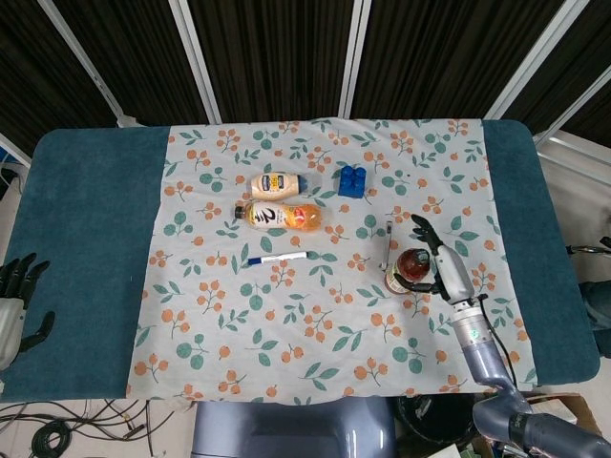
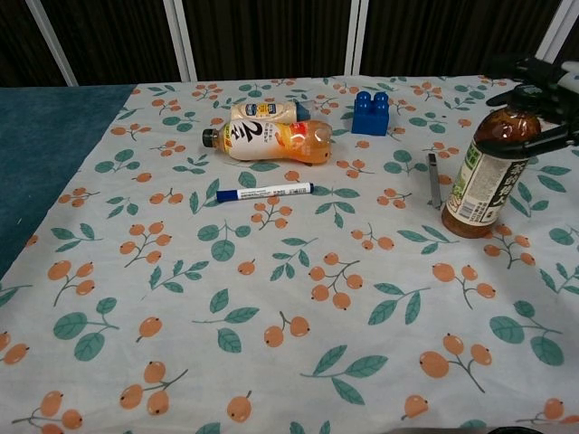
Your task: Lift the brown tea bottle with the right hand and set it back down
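Though my right hand (image 1: 441, 260) is at the brown tea bottle (image 2: 489, 167), I cannot tell whether its fingers (image 2: 543, 137) grip it or merely lie against it; in the chest view dark fingers cross the bottle's shoulder and spread above its cap. The bottle stands at about four o'clock on the flowered cloth (image 1: 286, 315), its base on the cloth and its top tilted toward the hand. Just beside it at nine o'clock lies a thin grey tool (image 2: 433, 180). I judge the task near its end. What is left is to right the bottle, let go and draw back.

Well apart, toward eleven o'clock, lie an orange drink bottle (image 1: 280, 216), a pale bottle (image 1: 278, 182), a blue block (image 1: 351, 180) and a pen (image 1: 278, 258). My left hand (image 1: 17, 305) rests off the tabletop (image 1: 86, 239) at eight o'clock, unclenched and holding nothing.
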You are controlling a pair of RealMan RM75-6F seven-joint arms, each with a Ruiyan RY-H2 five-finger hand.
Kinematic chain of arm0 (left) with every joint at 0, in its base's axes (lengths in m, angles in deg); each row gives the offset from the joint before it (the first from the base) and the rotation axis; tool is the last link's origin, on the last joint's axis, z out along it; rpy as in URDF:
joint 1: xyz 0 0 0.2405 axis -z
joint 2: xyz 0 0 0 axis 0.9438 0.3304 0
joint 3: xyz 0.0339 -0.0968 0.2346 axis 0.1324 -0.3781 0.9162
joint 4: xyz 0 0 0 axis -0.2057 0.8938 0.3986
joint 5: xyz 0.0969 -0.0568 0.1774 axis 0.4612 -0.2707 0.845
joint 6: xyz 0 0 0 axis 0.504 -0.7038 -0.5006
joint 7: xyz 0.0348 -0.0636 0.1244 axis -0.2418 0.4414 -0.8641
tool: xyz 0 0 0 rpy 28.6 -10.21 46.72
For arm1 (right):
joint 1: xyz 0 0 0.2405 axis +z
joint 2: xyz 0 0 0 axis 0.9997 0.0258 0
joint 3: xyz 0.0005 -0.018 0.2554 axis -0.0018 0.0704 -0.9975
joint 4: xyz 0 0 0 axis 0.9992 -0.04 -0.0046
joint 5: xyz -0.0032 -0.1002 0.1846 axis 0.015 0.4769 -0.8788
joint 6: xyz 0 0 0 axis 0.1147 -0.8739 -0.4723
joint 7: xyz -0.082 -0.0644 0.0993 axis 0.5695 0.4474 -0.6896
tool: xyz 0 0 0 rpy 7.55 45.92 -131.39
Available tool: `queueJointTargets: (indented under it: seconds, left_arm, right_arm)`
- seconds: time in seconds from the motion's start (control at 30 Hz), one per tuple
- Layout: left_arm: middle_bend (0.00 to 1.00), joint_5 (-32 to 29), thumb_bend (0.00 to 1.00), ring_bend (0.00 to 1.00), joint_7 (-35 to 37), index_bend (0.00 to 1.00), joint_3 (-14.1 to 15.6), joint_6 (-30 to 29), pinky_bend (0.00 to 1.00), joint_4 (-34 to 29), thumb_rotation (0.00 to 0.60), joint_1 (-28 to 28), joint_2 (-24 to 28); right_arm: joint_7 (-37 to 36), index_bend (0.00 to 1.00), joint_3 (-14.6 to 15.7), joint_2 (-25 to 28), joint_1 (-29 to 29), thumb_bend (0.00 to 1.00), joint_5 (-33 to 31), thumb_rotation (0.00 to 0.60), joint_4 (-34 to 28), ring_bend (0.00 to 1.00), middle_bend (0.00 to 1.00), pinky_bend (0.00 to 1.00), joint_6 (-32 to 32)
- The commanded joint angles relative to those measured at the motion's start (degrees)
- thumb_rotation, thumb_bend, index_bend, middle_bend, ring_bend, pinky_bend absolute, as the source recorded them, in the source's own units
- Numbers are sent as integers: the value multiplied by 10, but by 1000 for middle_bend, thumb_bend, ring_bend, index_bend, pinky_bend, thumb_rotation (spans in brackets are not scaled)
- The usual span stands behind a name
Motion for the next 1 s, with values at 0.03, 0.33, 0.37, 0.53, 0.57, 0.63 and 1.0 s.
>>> queueJointTargets:
  seconds: [0.03, 0.33, 0.37, 0.53, 0.57, 0.63, 1.0]
  left_arm:
    - [23, 0, 394, 11, -1, 122, 0, 0, 98, 0, 600, 0, 0]
    - [23, 6, 394, 11, -8, 122, 2, -5, 97, 0, 600, -2, -3]
    - [23, 6, 394, 12, -8, 122, 2, -6, 97, 0, 600, -2, -3]
    - [23, 8, 394, 12, -10, 122, 3, -7, 97, 2, 600, -2, -5]
    - [23, 8, 394, 12, -10, 122, 3, -8, 97, 2, 600, -3, -5]
    - [23, 9, 394, 12, -9, 122, 2, -11, 97, 2, 600, -3, -5]
    - [23, 19, 394, 12, 9, 122, -2, -24, 93, 5, 600, -6, -2]
  right_arm:
    - [-7, 7, -5, 42, -23, 134, 11, 600, -39, 137, 19, 175, 36]
    - [27, 0, 23, 233, -87, 141, 56, 600, -175, 140, 37, 175, 82]
    - [42, 0, 27, 242, -91, 147, 59, 600, -179, 141, 46, 175, 84]
    - [218, 0, 54, 270, -136, 154, 67, 600, -190, 141, 53, 175, 137]
    - [262, 0, 60, 268, -147, 154, 66, 600, -187, 141, 53, 175, 149]
    - [330, 0, 70, 261, -163, 154, 65, 600, -178, 141, 52, 175, 168]
    - [390, 0, 97, 203, -222, 154, 76, 600, -107, 139, 49, 175, 245]
